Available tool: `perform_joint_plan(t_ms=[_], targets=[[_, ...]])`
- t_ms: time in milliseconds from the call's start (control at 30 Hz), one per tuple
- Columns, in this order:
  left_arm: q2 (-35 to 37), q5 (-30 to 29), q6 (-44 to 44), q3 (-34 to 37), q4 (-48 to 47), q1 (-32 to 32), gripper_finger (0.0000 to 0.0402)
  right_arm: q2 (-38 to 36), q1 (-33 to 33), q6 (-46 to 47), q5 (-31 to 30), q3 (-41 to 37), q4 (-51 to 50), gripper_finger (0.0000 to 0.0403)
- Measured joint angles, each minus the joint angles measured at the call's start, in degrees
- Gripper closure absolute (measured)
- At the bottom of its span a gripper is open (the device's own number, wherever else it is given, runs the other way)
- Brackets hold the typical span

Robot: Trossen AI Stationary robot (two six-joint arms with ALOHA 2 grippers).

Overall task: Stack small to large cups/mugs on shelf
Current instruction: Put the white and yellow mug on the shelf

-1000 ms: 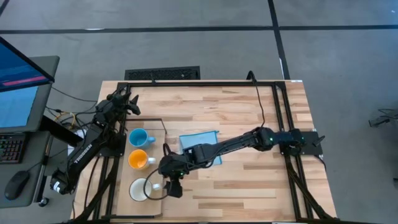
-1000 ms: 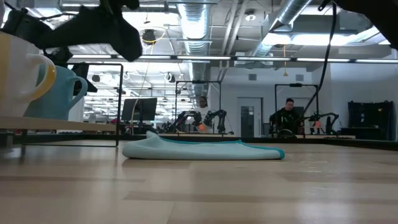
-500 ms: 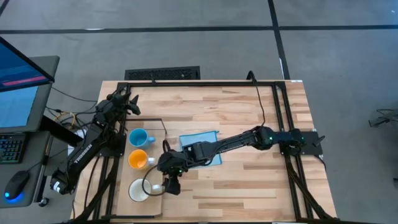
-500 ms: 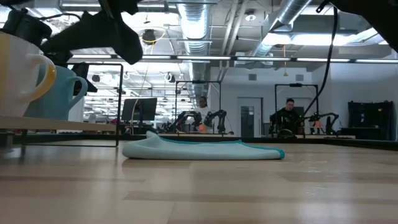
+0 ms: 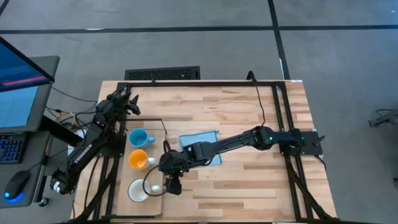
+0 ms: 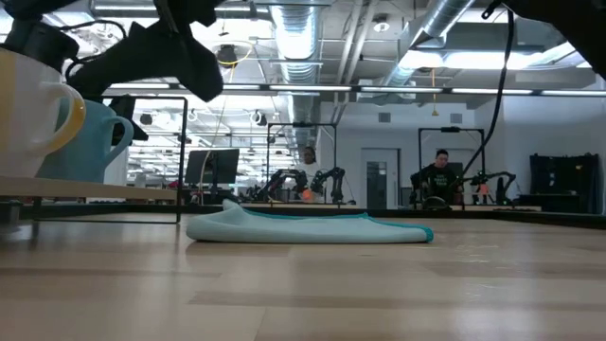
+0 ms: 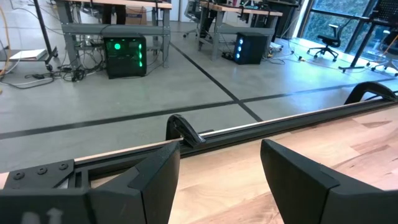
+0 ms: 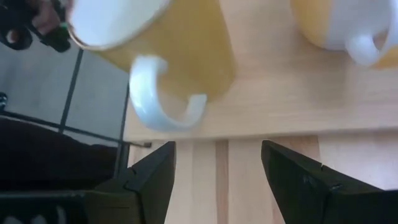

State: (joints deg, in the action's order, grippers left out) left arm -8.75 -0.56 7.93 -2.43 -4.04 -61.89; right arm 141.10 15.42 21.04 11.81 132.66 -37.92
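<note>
Three mugs in a row along the shelf (image 5: 155,134) by the table's (image 5: 249,112) left edge: light blue mug (image 5: 138,137) nearest the far end, orange mug (image 5: 138,159) in the middle, white mug (image 5: 138,190) toward the near edge, handle pointing at the table's middle. Right gripper (image 5: 170,185) just off that handle, released, fingers spread and holding nothing; white mug (image 8: 155,43) lying ahead of it in the right wrist view, the handle not yet between the fingers (image 8: 149,180). Likely step: taking hold of the largest mug, or backing off after setting it down; hard to say which. For a clean grasp: line the open fingers up on either side of the handle or the rim, ease forward slowly, close only once the wall is well inside. Worth avoiding any sideways nudge toward the orange mug (image 8: 336,25) or the shelf's edge. Left gripper (image 5: 127,102) parked near the table's far left corner, fingers apart, empty. Blue cloth (image 5: 200,144) at mid-table, out of the way.
</note>
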Motion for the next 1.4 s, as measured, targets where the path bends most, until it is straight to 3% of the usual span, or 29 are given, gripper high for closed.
perform_joint_plan(t_ms=[1400], targets=[[0.0,0.1,-1.1,0.0,0.0,0.0,0.0184,2.4,0.9,2.6,0.4,0.0,6.9,0.0143]])
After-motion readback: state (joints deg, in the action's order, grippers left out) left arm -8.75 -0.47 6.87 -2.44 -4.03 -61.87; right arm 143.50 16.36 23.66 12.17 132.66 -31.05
